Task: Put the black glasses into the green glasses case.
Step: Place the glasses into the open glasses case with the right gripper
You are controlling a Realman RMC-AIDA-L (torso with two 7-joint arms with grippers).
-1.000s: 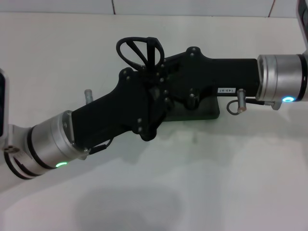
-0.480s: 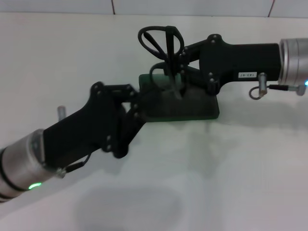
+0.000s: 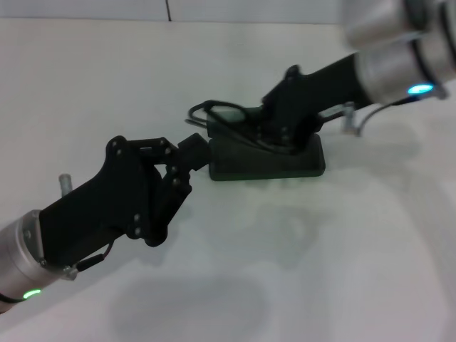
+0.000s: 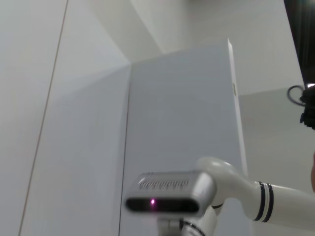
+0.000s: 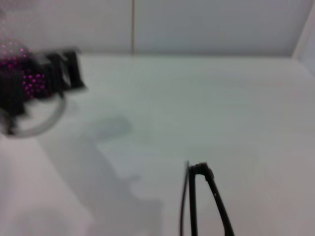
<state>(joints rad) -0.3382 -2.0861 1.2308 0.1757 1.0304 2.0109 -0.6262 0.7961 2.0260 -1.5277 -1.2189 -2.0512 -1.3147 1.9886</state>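
The green glasses case (image 3: 285, 162) lies at the middle of the white table (image 3: 320, 271). My right gripper (image 3: 271, 135) reaches in from the upper right, well above the case. It is shut on the black glasses (image 3: 217, 114). The glasses are held tilted above the case's left half, with one lens sticking out past its left end. A thin part of their frame shows in the right wrist view (image 5: 203, 196). My left gripper (image 3: 191, 153) comes from the lower left. It is nearly shut and empty, just off the case's left end.
A wall with a dark seam (image 3: 168, 10) runs along the table's far edge. In the right wrist view my left arm (image 5: 29, 91) shows as a dark blur. The left wrist view shows wall panels (image 4: 177, 113) and a white robot part (image 4: 221, 184).
My right gripper has swung down and tilted the glasses from upright to flatter, still well above the case. My left gripper has drawn back to the lower left, off the case's end.
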